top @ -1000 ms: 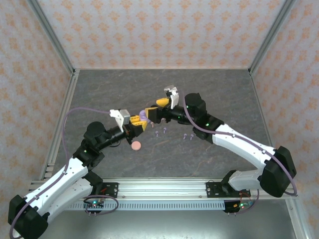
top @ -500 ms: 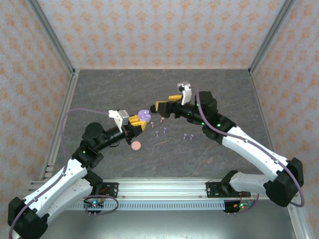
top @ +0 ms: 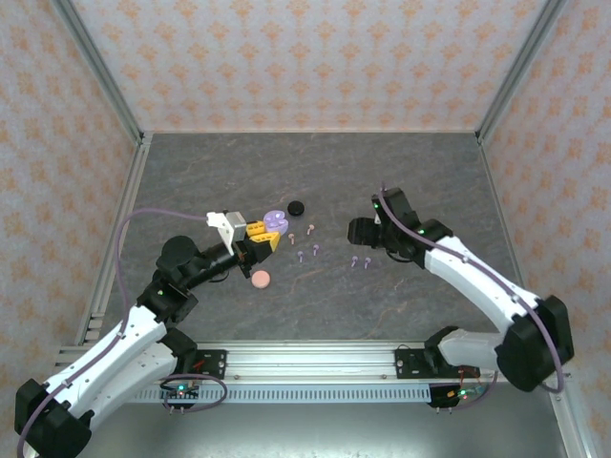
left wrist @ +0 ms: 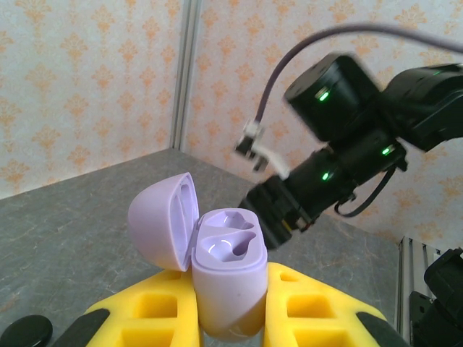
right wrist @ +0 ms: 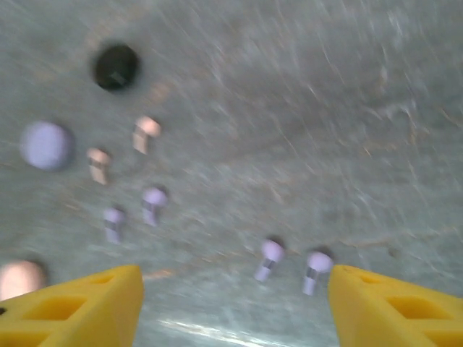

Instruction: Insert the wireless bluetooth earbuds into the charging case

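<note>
1. The left gripper (left wrist: 230, 307) is clamped on the open purple charging case (left wrist: 228, 260) at the lower centre of the left wrist view, with the lid tipped left.
2. The right gripper (right wrist: 235, 289) stands open, its yellow fingers (right wrist: 79, 303) at the bottom corners with nothing between them.
3. Loose on the table (right wrist: 325, 108) are one purple pair of earbuds (right wrist: 269, 256) at lower centre, a second purple pair (right wrist: 152, 202) left of centre, and a pink pair (right wrist: 145, 132) at upper left.

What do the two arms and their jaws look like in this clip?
The left arm and right arm share white link shells, black joints, small green lights and a purple cable each. Jaws are yellow blocks with rectangular recesses. A white-grey camera block tops the left wrist.
</note>
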### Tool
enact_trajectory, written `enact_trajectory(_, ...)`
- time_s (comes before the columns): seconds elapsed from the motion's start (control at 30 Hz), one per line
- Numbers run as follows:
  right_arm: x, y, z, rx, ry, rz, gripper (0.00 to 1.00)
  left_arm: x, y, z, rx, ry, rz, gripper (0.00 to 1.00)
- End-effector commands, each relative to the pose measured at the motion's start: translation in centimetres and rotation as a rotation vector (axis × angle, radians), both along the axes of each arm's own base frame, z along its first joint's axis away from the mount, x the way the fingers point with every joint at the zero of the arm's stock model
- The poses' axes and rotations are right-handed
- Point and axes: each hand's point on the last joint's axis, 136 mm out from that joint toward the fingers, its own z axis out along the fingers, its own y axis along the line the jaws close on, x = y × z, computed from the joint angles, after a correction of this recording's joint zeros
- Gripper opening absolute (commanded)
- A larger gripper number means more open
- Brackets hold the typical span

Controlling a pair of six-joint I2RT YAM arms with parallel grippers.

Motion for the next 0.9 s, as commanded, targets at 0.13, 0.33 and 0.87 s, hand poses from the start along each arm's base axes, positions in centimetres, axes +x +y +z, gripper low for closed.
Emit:
enact_trajectory(0.13,-0.9,-1.6,-6.3,-0.141,0.24,0.008,0.55,-0.2,-0.2,0.9,-0.023,-0.049,-0.002,0.0)
enact_trajectory(0.33,-0.5,-1.8,-9.0,-0.189,0.302,-0.012,0.49,0.0,-0.1,0.7,-0.014,-0.041,0.009,0.0)
enact_trajectory(0.87,-0.2,-1.9,-11.1,-0.22,0.342,-0.019,0.38,0.1,-0.1,0.5,-0.007,-0.036,0.015,0.0)
